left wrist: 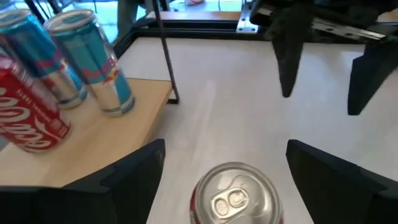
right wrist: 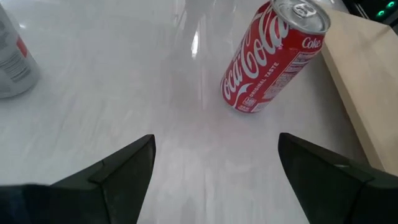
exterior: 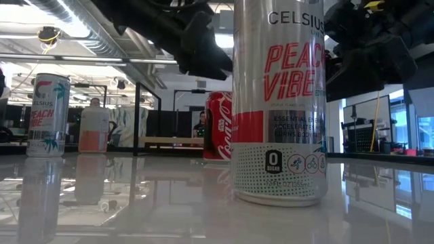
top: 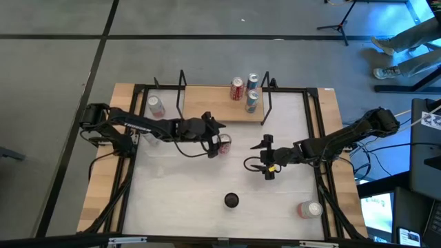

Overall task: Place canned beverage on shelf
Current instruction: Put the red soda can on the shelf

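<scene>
A red Coca-Cola can (top: 224, 142) stands upright on the white tabletop, just in front of the shelf (top: 207, 103). The shelf is a light-wood board with black wire uprights. It carries a red can (top: 238, 88) and two blue cans (top: 252, 81). My left gripper (top: 218, 138) is open above the red can (left wrist: 233, 199). Its fingers stand on either side of the can's top and do not touch it. My right gripper (top: 267, 157) is open and empty to the can's right. It faces the can (right wrist: 273, 56).
A white Celsius can (top: 231, 200) stands near the table's front middle. Another white-and-pink can (top: 310, 209) is at the front right, and one (top: 155, 105) is left of the shelf. Black frame rails (top: 131, 138) run along the table's sides.
</scene>
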Robot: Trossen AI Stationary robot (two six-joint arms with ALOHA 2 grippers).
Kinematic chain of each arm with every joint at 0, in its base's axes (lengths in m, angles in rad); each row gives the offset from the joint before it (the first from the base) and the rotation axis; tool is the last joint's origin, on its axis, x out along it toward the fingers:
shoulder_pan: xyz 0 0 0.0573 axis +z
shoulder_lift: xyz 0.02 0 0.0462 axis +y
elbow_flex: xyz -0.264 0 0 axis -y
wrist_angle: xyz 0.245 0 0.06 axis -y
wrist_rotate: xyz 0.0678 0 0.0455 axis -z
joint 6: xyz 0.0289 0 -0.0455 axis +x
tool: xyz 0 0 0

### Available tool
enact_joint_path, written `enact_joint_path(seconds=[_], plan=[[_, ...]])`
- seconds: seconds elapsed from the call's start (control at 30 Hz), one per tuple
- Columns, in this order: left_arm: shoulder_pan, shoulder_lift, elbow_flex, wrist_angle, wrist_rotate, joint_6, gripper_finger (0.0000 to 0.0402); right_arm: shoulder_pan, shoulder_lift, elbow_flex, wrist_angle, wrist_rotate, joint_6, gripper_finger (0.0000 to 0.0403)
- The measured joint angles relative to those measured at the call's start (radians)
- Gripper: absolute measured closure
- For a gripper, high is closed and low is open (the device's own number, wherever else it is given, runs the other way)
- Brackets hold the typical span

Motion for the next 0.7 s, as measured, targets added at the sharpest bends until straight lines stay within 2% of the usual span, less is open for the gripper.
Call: enact_joint_path(seconds=[0.13, 0.47, 0.7], plan=[[0.016, 0.018, 0.001, 0.009, 0.067, -0.007, 0.0078, 0.0, 0.0, 0.0, 0.001, 0.0, 0.0, 0.0065], [0.031, 0.127, 0.0, 0.011, 0.035, -0.007, 0.0079, 0.0, 0.0, 0.0, 0.003, -0.001, 0.0, 0.0065], [0.034, 0.14, 0.0, 0.01, 0.037, -0.007, 0.0079, 0.0, 0.0, 0.0, 0.002, -0.001, 0.0, 0.0065]])
